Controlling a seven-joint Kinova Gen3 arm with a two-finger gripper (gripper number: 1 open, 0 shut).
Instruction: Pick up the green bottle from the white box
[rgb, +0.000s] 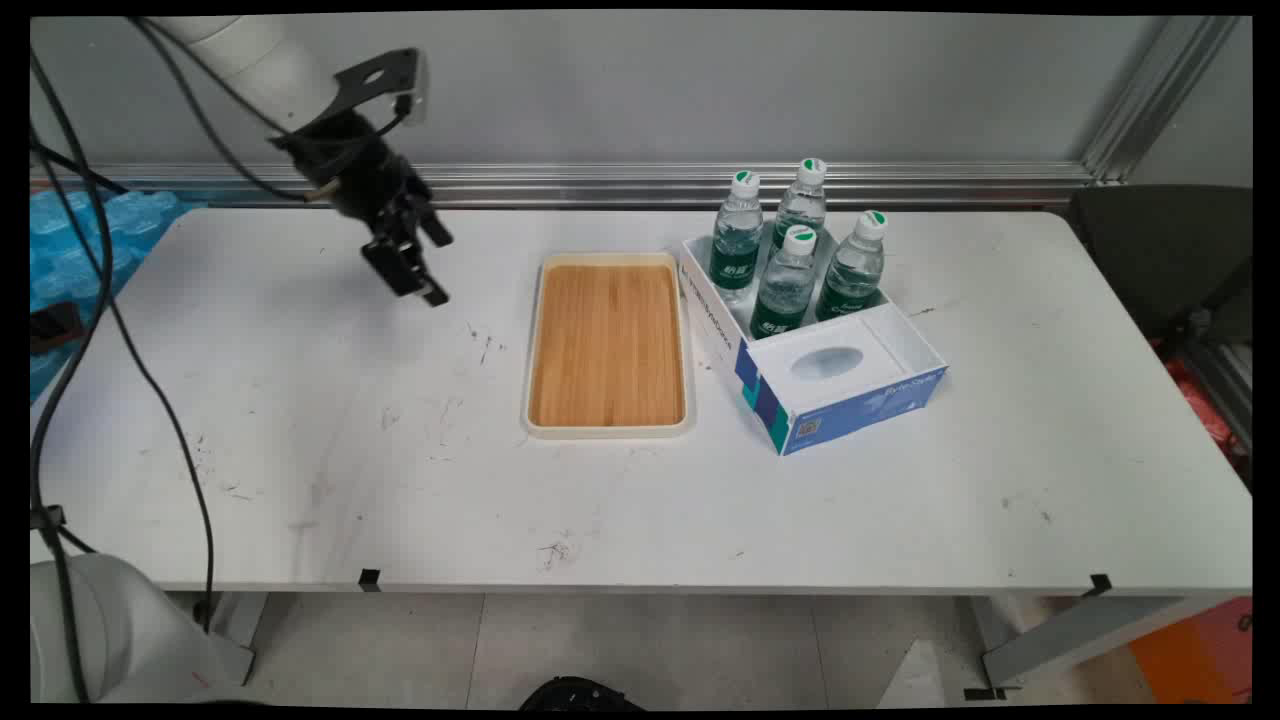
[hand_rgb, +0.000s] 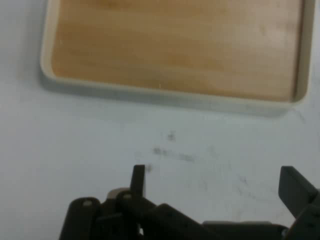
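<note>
Your jaws (rgb: 418, 265) hang above the left part of the worktop (rgb: 300, 430), tilted down toward the right, and they stand apart with nothing between them; in the hand view one fingertip (hand_rgb: 138, 180) shows at lower left and the other at the right edge, with bare white surface in the gap. The nearest thing is the tray (rgb: 608, 345), cream-rimmed with a wooden floor, lying flat to the right of the jaws and well apart from them. In the hand view its long rim (hand_rgb: 165, 95) runs across the upper part of the picture, ahead of the fingertips.

You have open worktop below and in front of the jaws, marked only by scuffs, and a broad bare strip along the near edge. The tray holds nothing.

Just beside the tray's right side sits a white and blue box (rgb: 850, 385), turned at an angle. Its rear compartment holds four upright water bottles (rgb: 785, 285) with green labels and white caps, standing close together. Its front part is covered by a white top with an oval window.
</note>
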